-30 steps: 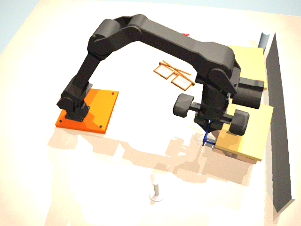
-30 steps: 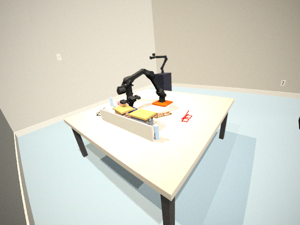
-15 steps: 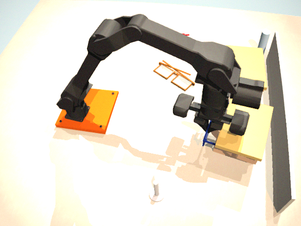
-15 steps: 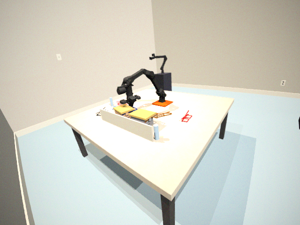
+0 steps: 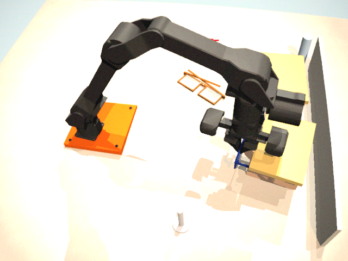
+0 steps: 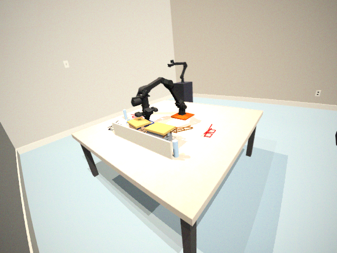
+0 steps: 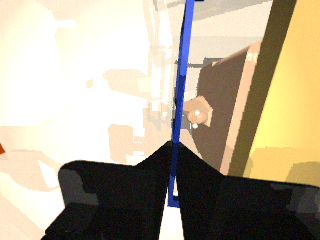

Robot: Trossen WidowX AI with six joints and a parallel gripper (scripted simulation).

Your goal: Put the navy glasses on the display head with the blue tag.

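My gripper (image 5: 241,151) (image 6: 147,119) (image 7: 173,145) points down and is shut on the front frame of the navy glasses (image 5: 238,157) (image 7: 182,90). The frame stands just before the face of a tan head (image 7: 215,100) (image 5: 297,151) (image 6: 138,123), under a yellow slab (image 7: 295,100). In the wrist view the nose (image 7: 197,112) shows close beside the frame; contact cannot be told. In the top view a temple runs from the frame toward the head's near side. The ears are hidden and no blue tag is visible. The other head, grey (image 6: 169,136) (image 5: 289,73), stands alongside under another yellow slab (image 6: 160,127).
A long upright panel (image 5: 323,140) (image 6: 141,141) stands behind both heads. Pale blue posts (image 5: 304,46) (image 6: 175,148) stand near its ends. Orange glasses (image 5: 224,97) and red glasses (image 6: 209,128) lie on the table. A short grey peg (image 5: 180,217) stands at the front.
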